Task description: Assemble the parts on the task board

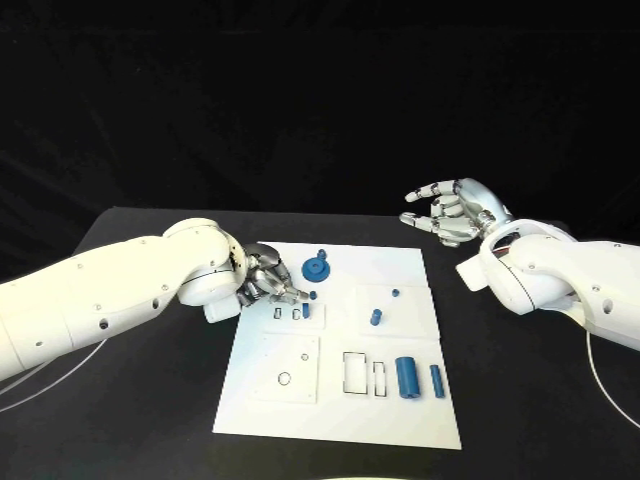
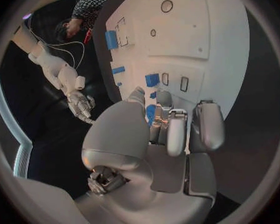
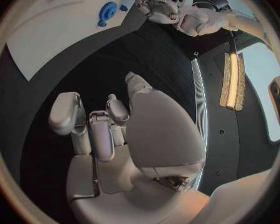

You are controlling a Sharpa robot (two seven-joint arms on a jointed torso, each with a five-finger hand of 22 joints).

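The white task board (image 1: 335,400) lies mid-table. My left hand (image 1: 273,281) hovers low over its far left corner, fingers bent, beside two small slots (image 1: 283,313) and a small blue block (image 1: 306,310). In the left wrist view the left hand (image 2: 171,134) has nothing clearly between its fingers. A blue block (image 2: 151,79) lies just past the fingertips. The round blue knob (image 1: 319,268) stands right of that hand. Two small blue pieces (image 1: 376,318) sit mid-board, and two blue cylinders (image 1: 407,378) lie near the right edge. My right hand (image 1: 450,212) hangs empty, fingers loosely curled, beyond the board's far right corner.
Black table (image 1: 147,420) surrounds the board on all sides. A square plate with a round hole (image 1: 286,378) sits on the board's near left. The right wrist view shows the board (image 3: 53,35), the knob (image 3: 107,11) and my left arm (image 3: 190,20) beyond the right hand (image 3: 115,134).
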